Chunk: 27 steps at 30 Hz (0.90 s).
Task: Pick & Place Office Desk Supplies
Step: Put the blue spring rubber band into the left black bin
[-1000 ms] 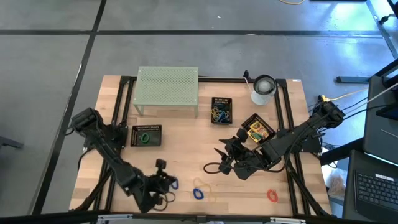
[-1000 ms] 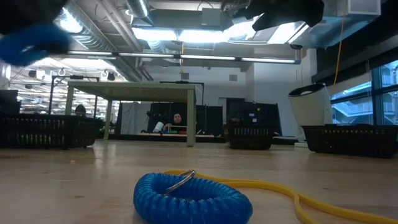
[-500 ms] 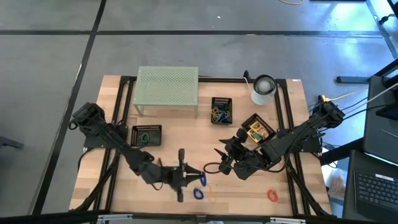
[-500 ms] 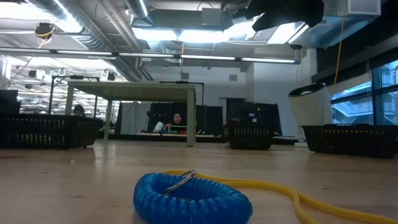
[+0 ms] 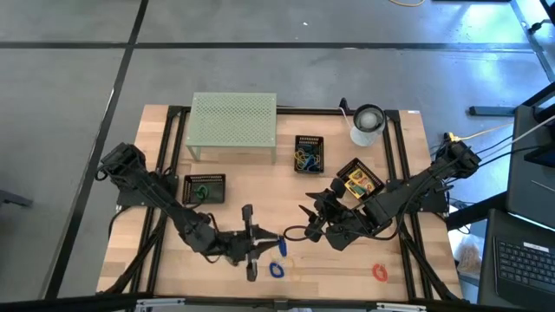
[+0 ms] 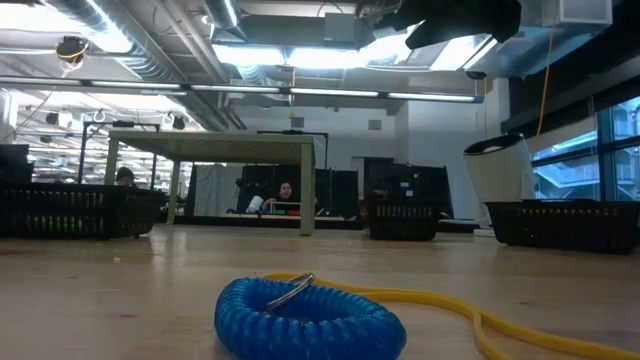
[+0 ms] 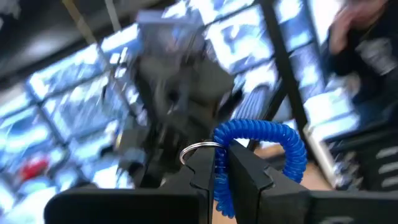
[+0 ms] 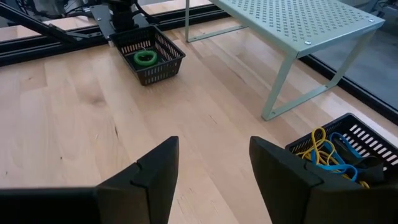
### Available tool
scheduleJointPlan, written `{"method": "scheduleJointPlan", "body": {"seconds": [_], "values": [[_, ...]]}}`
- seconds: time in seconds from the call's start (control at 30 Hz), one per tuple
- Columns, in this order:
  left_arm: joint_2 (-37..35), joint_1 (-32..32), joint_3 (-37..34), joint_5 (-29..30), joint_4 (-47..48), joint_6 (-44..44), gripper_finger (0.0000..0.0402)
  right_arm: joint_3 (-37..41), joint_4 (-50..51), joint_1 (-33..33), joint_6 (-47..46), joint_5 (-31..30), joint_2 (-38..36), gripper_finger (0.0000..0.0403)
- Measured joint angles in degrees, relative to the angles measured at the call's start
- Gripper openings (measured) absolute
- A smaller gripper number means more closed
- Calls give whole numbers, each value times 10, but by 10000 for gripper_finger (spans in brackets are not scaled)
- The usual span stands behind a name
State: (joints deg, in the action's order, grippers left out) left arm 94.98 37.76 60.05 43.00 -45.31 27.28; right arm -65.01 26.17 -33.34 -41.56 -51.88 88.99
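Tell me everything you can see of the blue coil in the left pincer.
The blue coil is a tightly wound spiral cord, plastic by the look of it, bent into an arched loop. A small metal ring hangs at one end. The left pincer is shut on it near that ring, and the arch sticks out past the fingertips. From above it shows near the table's front edge, beside a second coil lying there, apart from it.

The left arm swung from the table's near-left corner toward the middle; its left gripper (image 5: 276, 243), shut on a blue coil clip (image 7: 261, 152), ended near the second blue coil (image 5: 277, 269); it left the low view
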Motion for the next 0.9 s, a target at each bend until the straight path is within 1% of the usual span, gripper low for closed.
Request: {"method": "scheduleJointPlan", "body": {"seconds": [0.07, 0.17, 0.2, 0.27, 0.4, 0.47, 0.57, 0.73, 0.9], "values": [[0, 0, 0, 51, 41, -36, 24, 0, 0, 0, 0, 0, 0, 198], [0, 1, 0, 123, 132, -112, 24, 0, 0, 0, 0, 0, 0, 198], [0, 1, 0, 138, 167, -143, 24, 0, 0, 0, 0, 0, 0, 198], [-3, 1, 0, 149, 238, -205, 24, 0, 0, 0, 0, 0, 0, 198], [-16, -2, 0, 146, 391, -362, 24, 0, 0, 0, 0, 0, 0, 198], [-28, -4, 0, 134, 469, -438, 24, 0, 0, 0, 0, 0, 0, 198], [-54, -7, 0, 106, 592, -547, 24, 0, 0, 0, 0, 0, 0, 198], [-108, -13, 0, 43, 827, -725, 24, 0, 0, 0, 0, 0, 0, 198], [-137, -27, 0, 1, 1051, -873, 24, 0, 0, 0, 0, 0, 0, 198]]}}
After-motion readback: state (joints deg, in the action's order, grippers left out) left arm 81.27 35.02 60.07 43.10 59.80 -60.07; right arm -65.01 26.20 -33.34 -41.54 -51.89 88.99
